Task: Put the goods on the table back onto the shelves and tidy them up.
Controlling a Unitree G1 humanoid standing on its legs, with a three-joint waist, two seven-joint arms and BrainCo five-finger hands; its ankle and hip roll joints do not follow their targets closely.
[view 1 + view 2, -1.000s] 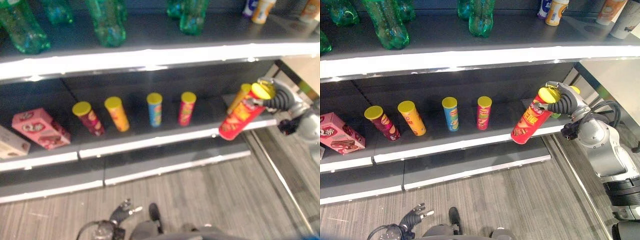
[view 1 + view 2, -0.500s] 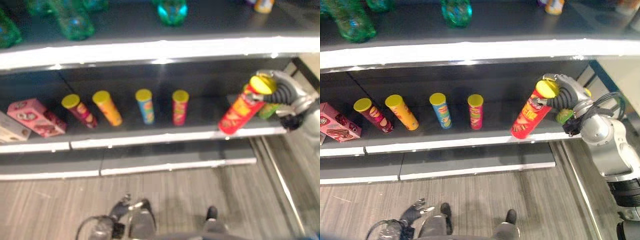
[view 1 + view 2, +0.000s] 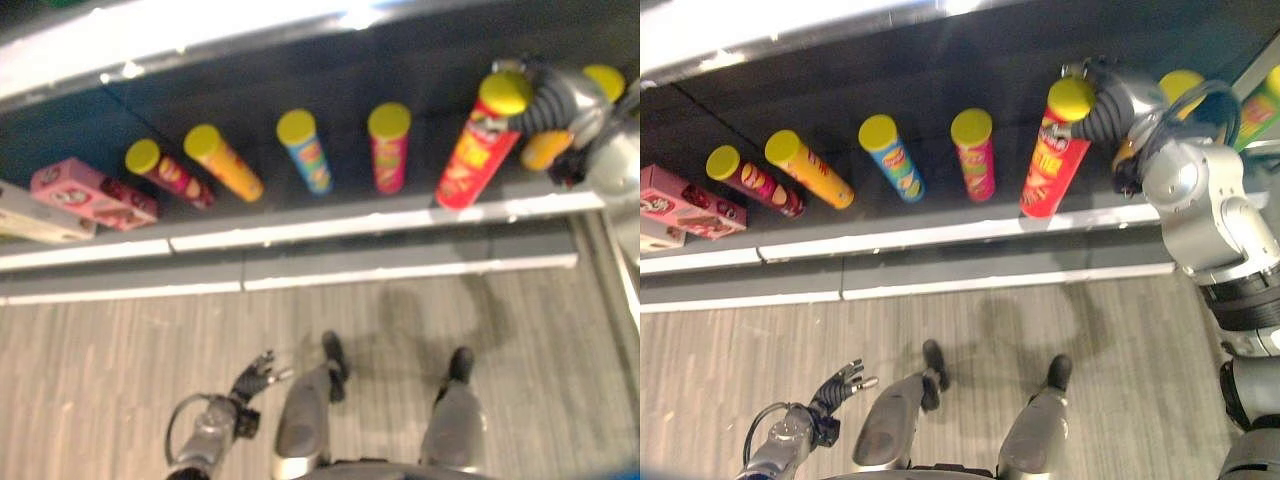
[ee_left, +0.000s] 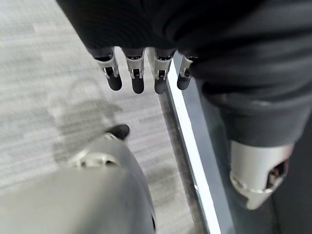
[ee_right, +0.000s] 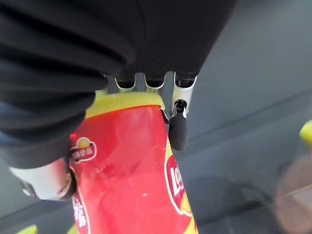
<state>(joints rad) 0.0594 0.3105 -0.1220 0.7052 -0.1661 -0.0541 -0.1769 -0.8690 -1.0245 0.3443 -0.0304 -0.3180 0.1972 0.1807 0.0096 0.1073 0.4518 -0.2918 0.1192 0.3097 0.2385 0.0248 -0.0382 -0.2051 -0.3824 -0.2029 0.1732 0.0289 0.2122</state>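
Note:
A tall red chip can (image 3: 1052, 160) with a yellow lid is held in the air near the lower shelf's right end, its foot close to the shelf's front edge. My right hand (image 3: 1108, 102) is curled round the can's top; in the right wrist view its fingers (image 5: 177, 127) wrap the red can (image 5: 131, 185) just under the lid. My left hand (image 3: 838, 386) hangs low over the floor at the lower left with relaxed, straight fingers (image 4: 136, 78) and holds nothing.
Left of the red can stand several more chip cans: magenta (image 3: 975, 153), blue (image 3: 892, 157), orange (image 3: 808, 168) and dark red (image 3: 741, 180). A pink box (image 3: 685, 201) lies at the shelf's left end. Behind my right hand are an orange can (image 3: 1175, 92) and a green one (image 3: 1262, 103).
The camera has tilted downward, so the shelves sit higher in view. The red can is still tilted and in the air, still in my right hand.

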